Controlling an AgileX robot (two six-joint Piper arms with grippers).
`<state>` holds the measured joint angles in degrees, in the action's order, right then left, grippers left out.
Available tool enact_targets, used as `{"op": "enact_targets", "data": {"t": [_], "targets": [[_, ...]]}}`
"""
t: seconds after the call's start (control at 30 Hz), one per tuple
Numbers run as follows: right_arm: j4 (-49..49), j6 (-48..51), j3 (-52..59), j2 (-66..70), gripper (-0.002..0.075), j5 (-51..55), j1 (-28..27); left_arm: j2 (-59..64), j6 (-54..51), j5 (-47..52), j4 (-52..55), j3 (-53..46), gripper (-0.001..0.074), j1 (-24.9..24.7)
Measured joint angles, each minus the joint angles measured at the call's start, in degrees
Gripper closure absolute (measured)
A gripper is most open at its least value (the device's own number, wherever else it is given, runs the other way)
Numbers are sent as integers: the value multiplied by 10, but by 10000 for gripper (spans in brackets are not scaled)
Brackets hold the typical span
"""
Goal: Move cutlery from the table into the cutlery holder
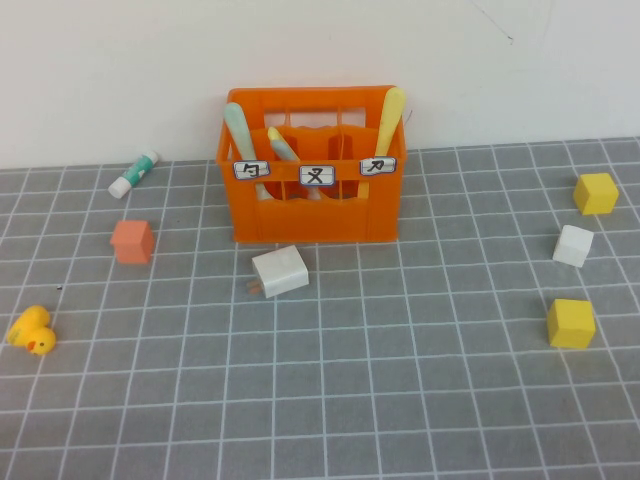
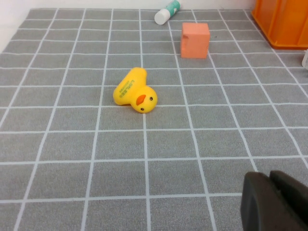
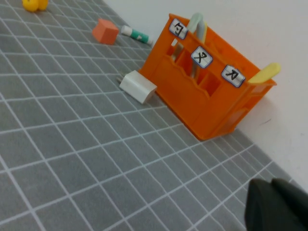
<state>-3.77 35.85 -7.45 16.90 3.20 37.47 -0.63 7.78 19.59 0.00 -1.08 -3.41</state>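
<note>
The orange cutlery holder (image 1: 310, 215) stands upright at the back of the grey gridded table (image 1: 400, 400), against the white wall. A pale mint-green spoon (image 1: 238, 125) leans in its left compartment. A yellow piece (image 1: 280, 143) sticks up by the middle, and another yellow piece (image 1: 391, 112) stands in the right compartment. I see no grey fork and no cutlery lying on the table. Neither arm shows in the high view. My left gripper (image 2: 270, 192) is shut and empty above the table near a yellow duck. My right gripper (image 3: 272, 202) is shut and empty, well off from the holder (image 3: 202, 103).
A white-and-green tube (image 1: 135, 173), an orange-pink cube (image 1: 132, 241) and a yellow duck (image 1: 32, 330) lie on the left. A white plug adapter (image 1: 279, 271) lies in front of the holder. Two yellow cubes (image 1: 595, 193) (image 1: 570, 323) and a white cube (image 1: 573, 245) sit on the right.
</note>
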Motion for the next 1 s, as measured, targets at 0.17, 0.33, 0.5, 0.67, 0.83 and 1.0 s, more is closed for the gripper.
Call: {"op": "enact_targets", "data": {"t": [0.17, 0.33, 0.5, 0.67, 0.83, 1.0], "targets": [[0, 3, 3, 0, 726, 0, 0, 0, 0, 0, 0, 0, 736, 0], [0, 3, 4, 0, 726, 0, 0, 0, 0, 0, 0, 0, 736, 0], [0, 3, 4, 0, 726, 0, 0, 0, 0, 0, 0, 0, 736, 0], [0, 3, 4, -1, 727, 0, 0, 0, -1, 0, 0, 0, 736, 0], [0, 3, 5, -37, 727, 10, -50, 0, -1, 0, 0, 0, 736, 0], [0, 3, 5, -89, 727, 17, -165, 0, -1, 0, 0, 0, 736, 0]]}}
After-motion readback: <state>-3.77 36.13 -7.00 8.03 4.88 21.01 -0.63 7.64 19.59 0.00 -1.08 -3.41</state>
